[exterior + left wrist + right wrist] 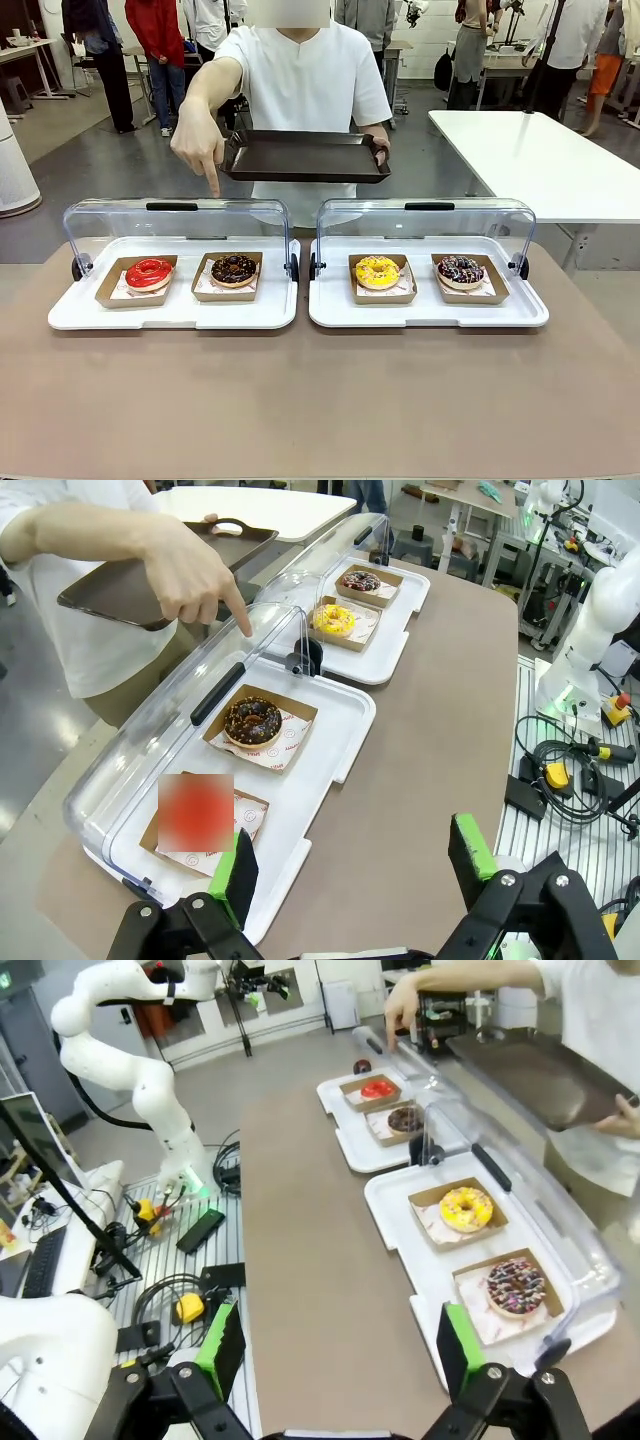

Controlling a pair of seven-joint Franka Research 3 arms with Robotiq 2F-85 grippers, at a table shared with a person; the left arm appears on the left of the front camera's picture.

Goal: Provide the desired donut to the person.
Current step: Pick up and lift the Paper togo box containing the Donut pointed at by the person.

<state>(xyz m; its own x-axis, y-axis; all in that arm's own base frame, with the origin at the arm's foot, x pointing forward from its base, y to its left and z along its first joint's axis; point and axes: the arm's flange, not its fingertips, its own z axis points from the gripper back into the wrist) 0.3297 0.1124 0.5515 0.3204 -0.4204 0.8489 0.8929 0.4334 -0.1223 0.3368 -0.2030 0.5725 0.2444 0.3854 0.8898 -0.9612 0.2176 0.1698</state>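
Note:
The person (300,80) in a white shirt stands across the table. One hand (200,140) points an index finger down over the chocolate donut (234,268) in the left white tray (170,315); the other holds a dark serving tray (305,157). A red donut (149,272) lies left of the chocolate one. In the left wrist view my left gripper (355,858) is open above the table edge, short of the chocolate donut (252,721). My right gripper (340,1345) is open too, high above the table, well away from the yellow donut (466,1208) and the sprinkled donut (515,1285).
The right white tray (430,315) holds a yellow donut (377,271) and a sprinkled donut (460,270). Clear hinged lids (170,222) stand raised behind both trays. Brown tabletop (320,400) stretches in front. Cables and boxes (560,770) lie beside the table.

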